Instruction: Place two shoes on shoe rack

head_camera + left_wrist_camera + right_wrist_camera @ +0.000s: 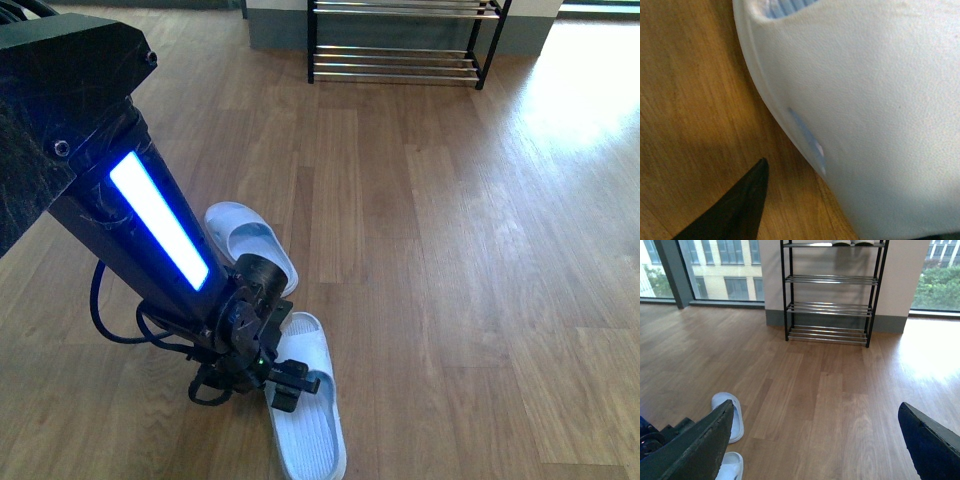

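Note:
The two shoes are pale white slide slippers lying on the wood floor. The far shoe point(250, 240) lies beside my left arm, and the near shoe point(308, 425) lies by the bottom edge. My left gripper point(290, 383) is open, low over the near shoe's strap. In the left wrist view that shoe point(865, 100) fills most of the picture, with one black finger point(735, 210) over the floor beside it. My right gripper point(815, 440) is open and holds nothing, raised and facing the shoe rack point(830, 307). The shoe rack point(400, 62) is black-framed with chrome bars and stands against the far wall.
Bare wood floor point(450, 250) stretches from the shoes to the rack. Two pale objects point(852, 242) rest on the rack's top tier, cut off by the frame. Windows point(720, 270) flank the wall. Sunlight falls on the floor at the right.

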### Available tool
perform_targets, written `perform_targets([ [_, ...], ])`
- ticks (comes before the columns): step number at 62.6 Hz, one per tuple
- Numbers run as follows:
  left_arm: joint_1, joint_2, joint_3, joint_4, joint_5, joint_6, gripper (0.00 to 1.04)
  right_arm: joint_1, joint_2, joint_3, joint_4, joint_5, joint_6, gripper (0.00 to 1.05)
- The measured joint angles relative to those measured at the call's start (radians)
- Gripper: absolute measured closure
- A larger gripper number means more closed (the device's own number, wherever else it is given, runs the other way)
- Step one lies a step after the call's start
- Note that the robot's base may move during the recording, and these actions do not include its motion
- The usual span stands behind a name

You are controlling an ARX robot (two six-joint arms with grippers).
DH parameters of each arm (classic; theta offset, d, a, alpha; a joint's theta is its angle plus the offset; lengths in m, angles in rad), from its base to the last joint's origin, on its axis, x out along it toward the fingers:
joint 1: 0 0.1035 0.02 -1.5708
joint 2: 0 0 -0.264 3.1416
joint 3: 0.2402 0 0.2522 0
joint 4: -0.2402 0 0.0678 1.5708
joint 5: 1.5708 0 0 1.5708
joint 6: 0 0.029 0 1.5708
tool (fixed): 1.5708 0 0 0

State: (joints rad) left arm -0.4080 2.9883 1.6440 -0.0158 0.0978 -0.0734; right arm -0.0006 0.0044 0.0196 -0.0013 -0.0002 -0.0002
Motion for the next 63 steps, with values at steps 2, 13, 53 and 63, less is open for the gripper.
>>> perform_targets([
  [2, 0.003, 0.003, 0.000, 0.003, -0.007, 0.000, 0.55, 0.000, 0.000, 0.000, 0.000, 0.000, 0.000, 0.09],
  [13, 0.013, 0.002, -0.012, 0.027, -0.044, 0.003, 0.82, 0.000, 0.000, 0.000, 0.000, 0.000, 0.000, 0.09],
  [53, 0.287, -1.260, -0.939, 0.182, -0.340, -0.081, 1.03, 0.000, 0.000, 0.000, 0.000, 0.000, 0.000, 0.09],
  [63, 0.302, -1.601, -1.118, 0.164, -0.433, -0.043, 1.03, 0.000, 0.000, 0.000, 0.000, 0.000, 0.000, 0.09],
])
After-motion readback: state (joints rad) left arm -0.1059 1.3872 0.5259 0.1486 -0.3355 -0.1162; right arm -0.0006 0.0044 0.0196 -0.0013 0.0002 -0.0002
